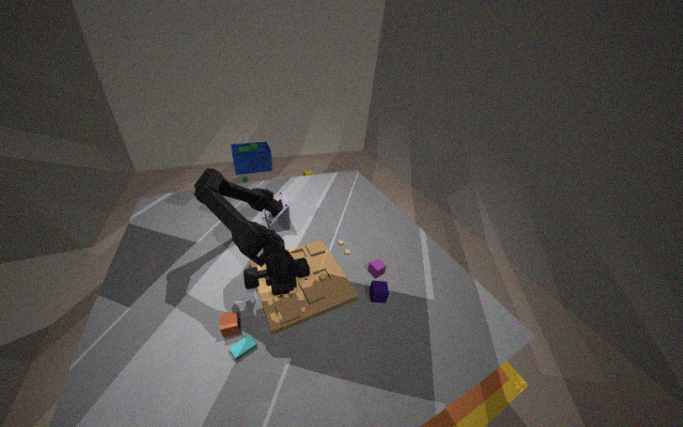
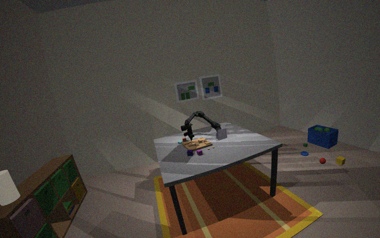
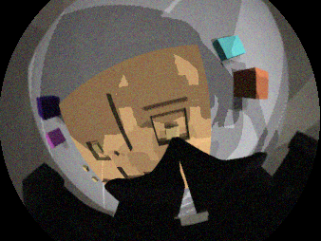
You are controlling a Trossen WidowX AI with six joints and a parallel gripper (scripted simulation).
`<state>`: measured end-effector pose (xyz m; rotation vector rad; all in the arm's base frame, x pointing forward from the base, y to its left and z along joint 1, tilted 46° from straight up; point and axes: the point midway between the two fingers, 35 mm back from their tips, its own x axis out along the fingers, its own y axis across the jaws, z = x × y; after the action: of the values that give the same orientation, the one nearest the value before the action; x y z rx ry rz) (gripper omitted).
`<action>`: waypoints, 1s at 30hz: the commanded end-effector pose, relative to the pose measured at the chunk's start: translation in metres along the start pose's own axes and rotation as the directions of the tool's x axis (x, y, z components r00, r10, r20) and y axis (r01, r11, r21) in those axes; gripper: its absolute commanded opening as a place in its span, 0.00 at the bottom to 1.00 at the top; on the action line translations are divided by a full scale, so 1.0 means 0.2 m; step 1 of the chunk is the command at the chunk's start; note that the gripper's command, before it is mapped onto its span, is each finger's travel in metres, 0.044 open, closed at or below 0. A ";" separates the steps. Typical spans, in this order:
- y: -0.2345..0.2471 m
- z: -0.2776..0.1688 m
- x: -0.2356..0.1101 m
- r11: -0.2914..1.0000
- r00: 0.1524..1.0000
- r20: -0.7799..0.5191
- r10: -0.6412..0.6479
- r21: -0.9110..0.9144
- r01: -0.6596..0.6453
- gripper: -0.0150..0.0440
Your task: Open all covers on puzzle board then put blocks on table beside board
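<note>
The wooden puzzle board (image 1: 342, 294) (image 2: 206, 146) (image 3: 138, 71) lies on the table. My gripper (image 2: 191, 139) (image 3: 175, 139) is shut and empty, low over the board beside an open square well. A small tan block (image 3: 172, 131) sits in that well; in the top view the arm hides it. Another tan block (image 1: 322, 276) (image 3: 98, 149) sits in a second open well. A flat cover (image 3: 166, 83) lies beyond the first well, clear of its opening. Two small tan blocks (image 1: 341, 242) (image 1: 346, 251) rest on the table beside the board. Other covers and wells are partly hidden by the fingers and shadow.
A magenta cube (image 1: 376, 268) (image 2: 199, 152) (image 3: 56, 138) and a dark purple cube (image 1: 378, 292) (image 2: 190, 152) (image 3: 48, 107) stand off one side. An orange block (image 1: 230, 324) (image 3: 252, 83) and a cyan block (image 1: 243, 347) (image 3: 229, 47) lie off the other side.
</note>
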<state>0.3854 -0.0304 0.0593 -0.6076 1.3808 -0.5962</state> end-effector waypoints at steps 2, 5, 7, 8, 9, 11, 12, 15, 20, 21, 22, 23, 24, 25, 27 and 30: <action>0.00 -0.01 0.06 1.000 1.000 -0.005 -0.005 -0.007 0.005 0.25; 0.00 -0.01 0.06 1.000 1.000 -0.005 -0.005 -0.007 0.005 0.25; 0.00 -0.01 0.07 1.000 1.000 -0.005 -0.005 -0.007 0.005 0.25; 0.00 -0.01 0.07 1.000 1.000 -0.005 -0.005 -0.007 0.005 0.25; 0.00 -0.01 0.08 1.000 1.000 -0.005 -0.005 -0.007 0.005 0.25; 0.00 -0.01 0.09 1.000 1.000 -0.005 -0.006 -0.007 0.006 0.25; 0.00 -0.01 0.09 1.000 1.000 -0.005 -0.006 -0.007 0.006 0.25; 0.00 -0.01 0.11 1.000 1.000 -0.005 -0.006 -0.007 0.006 0.25; 0.00 -0.01 0.11 1.000 1.000 -0.005 -0.006 -0.007 0.006 0.25; 0.00 -0.01 0.11 1.000 1.000 -0.005 -0.006 -0.007 0.006 0.25; 0.00 -0.01 0.11 1.000 1.000 -0.005 -0.006 -0.007 0.006 0.25; 0.00 -0.01 0.11 1.000 1.000 -0.005 -0.006 -0.007 0.006 0.25; 0.00 -0.01 0.11 1.000 1.000 -0.005 -0.006 -0.007 0.006 0.25; 0.00 -0.01 0.11 1.000 1.000 -0.005 -0.006 -0.007 0.006 0.25; 0.00 0.00 0.12 1.000 1.000 -0.004 -0.006 -0.006 0.006 0.25; 0.00 0.02 0.12 1.000 1.000 -0.004 -0.006 -0.006 0.006 0.25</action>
<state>0.3877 -0.0462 0.0425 -0.6118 1.3865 -0.5979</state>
